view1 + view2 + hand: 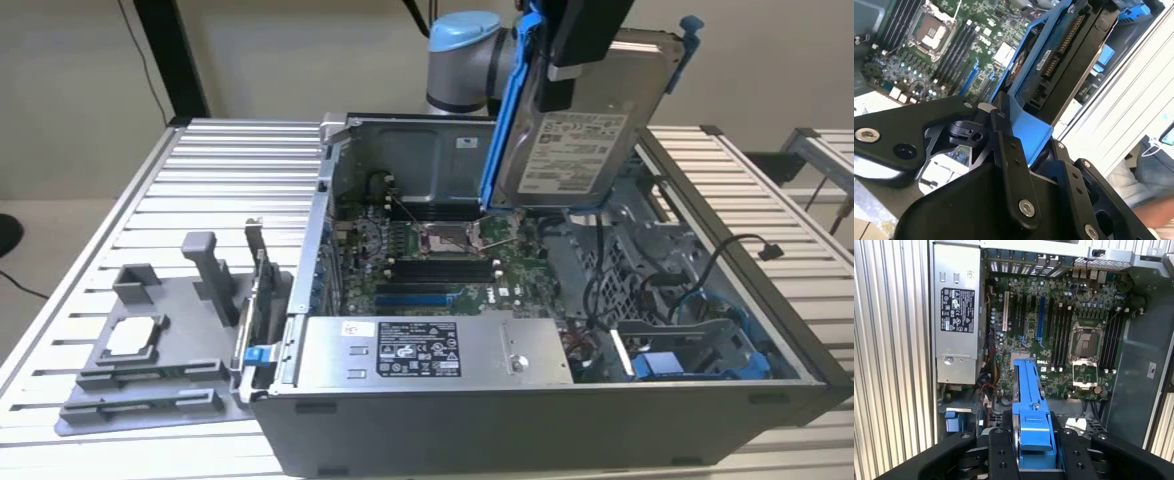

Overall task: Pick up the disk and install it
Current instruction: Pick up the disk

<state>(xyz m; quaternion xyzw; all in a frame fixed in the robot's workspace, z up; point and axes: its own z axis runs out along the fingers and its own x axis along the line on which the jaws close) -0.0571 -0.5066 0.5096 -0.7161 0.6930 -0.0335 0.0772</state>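
The disk, a silver hard drive with a white label in a blue carrier frame, hangs upright in the air over the open computer case. My gripper is shut on its upper end. In the first wrist view the blue carrier edge runs out from between my black fingers, with the motherboard far below. The second wrist view shows the disk edge-on with its connector end facing the camera beside my gripper, which clamps the blue frame.
A grey power-supply box fills the case's near corner. A blue drive bay and loose black cables sit at the exterior view's right. A grey fixture with a small chip lies on the slatted table. A person's sleeve shows beside the table.
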